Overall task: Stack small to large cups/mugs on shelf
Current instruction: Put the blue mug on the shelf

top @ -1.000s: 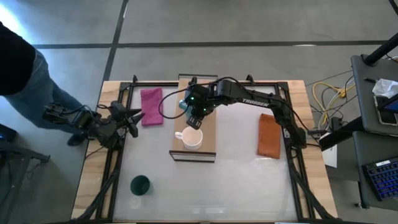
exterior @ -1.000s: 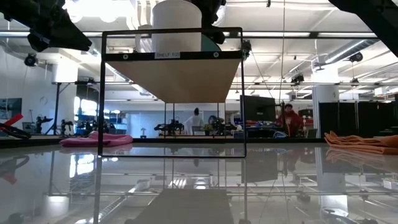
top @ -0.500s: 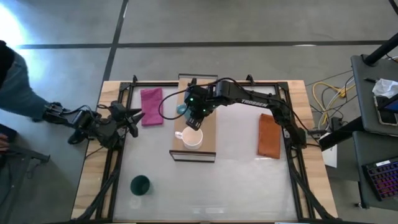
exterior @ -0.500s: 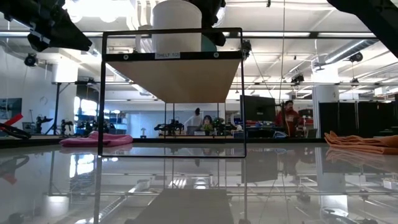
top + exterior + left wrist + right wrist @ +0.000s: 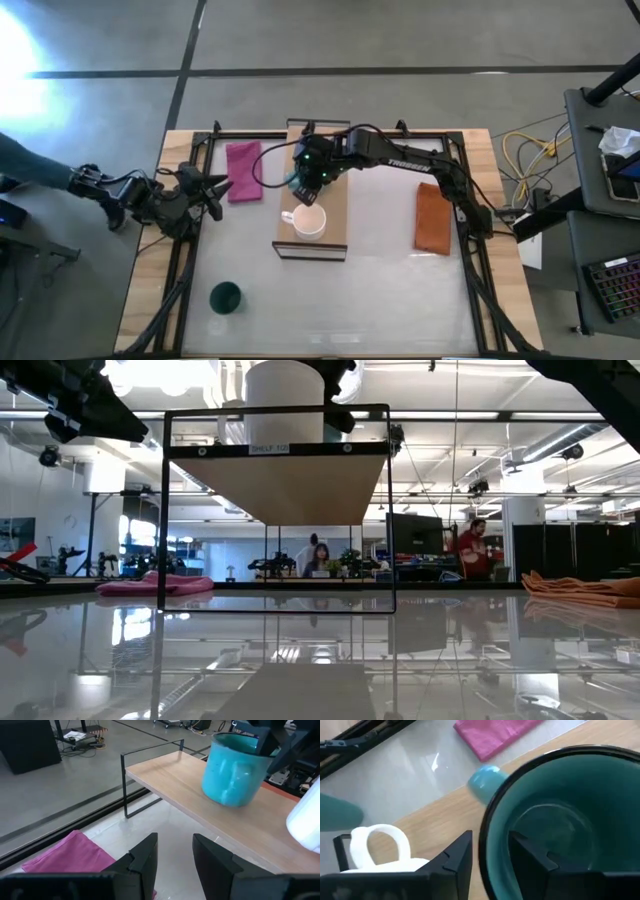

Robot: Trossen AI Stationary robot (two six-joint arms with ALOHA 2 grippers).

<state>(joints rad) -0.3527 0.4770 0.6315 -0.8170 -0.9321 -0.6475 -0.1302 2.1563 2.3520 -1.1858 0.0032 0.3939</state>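
Note:
The light-wood shelf (image 5: 337, 200) stands at the table's far middle. The white mug (image 5: 310, 223) stands on its near part, handle toward the left. My right gripper (image 5: 304, 176) is partly open at the teal mug (image 5: 234, 769) over the shelf's far part, just behind the white mug (image 5: 307, 817). The dark green cup (image 5: 226, 297) stands on the table at the near left. My left gripper (image 5: 216, 188) is open and empty at the table's left edge, beside the pink cloth (image 5: 243, 158). My right gripper has let go of the teal mug's rim (image 5: 485, 840), one finger inside the mug and one outside. The fingers come from above, slanting down. The mug is upright, its handle (image 5: 485, 777) pointing away from the fingers. Its base rests on the shelf board (image 5: 170, 777).
An orange cloth (image 5: 433, 220) lies at the table's right. The pink cloth lies at the far left, just left of the shelf. A dark frame rail runs around the table. A person's arm (image 5: 30, 165) shows beyond the left edge.
My right gripper has gone a little toward the table's left and let go of the teal mug, still over the shelf's far part. The person at the left has drawn back from the table.

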